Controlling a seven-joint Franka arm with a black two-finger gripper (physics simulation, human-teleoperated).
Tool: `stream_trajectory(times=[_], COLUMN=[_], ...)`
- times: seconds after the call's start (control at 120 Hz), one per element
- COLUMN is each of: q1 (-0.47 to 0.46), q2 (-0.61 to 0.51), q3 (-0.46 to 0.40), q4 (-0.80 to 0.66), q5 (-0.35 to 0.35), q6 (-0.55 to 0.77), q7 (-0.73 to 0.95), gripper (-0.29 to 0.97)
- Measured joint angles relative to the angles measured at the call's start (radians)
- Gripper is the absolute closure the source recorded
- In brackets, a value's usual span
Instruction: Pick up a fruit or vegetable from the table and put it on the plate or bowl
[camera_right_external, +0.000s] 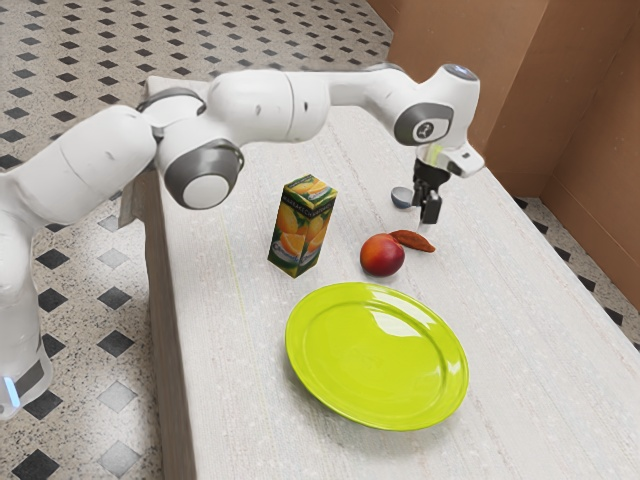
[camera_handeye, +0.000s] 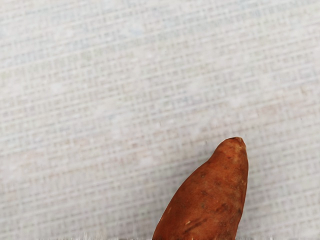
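Observation:
A reddish-brown sweet potato (camera_right_external: 412, 240) lies on the table, touching the far side of a red-orange peach (camera_right_external: 382, 254). In the wrist view the sweet potato's tapered end (camera_handeye: 210, 195) lies just under my hand on bare tabletop. My black gripper (camera_right_external: 428, 212) hangs a little above the sweet potato, slightly toward its far side, open with nothing between its fingers. A lime-green plate (camera_right_external: 377, 352) rests flat nearer the front, just in front of the peach.
An orange juice carton (camera_right_external: 301, 225) stands upright to the exterior view's left of the peach. A small grey round object (camera_right_external: 401, 196) sits just behind the gripper. The table's edge (camera_right_external: 160, 300) runs along the left. Brown walls rise behind the far right.

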Motion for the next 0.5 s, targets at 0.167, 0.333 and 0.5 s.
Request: stream_trajectory(times=[0.167, 0.333, 0.5], q1=[-0.002, -0.005, -0.005], q2=[0.007, 0.022, 0.041], q3=[-0.005, -0.004, -0.01], q4=[-0.001, -0.001, -0.001], q5=[0.014, 0.035, 0.039], q6=[-0.045, -0.069, -0.068], q7=[0.058, 0.113, 0.154], gripper=[0.0, 0.0, 0.0])
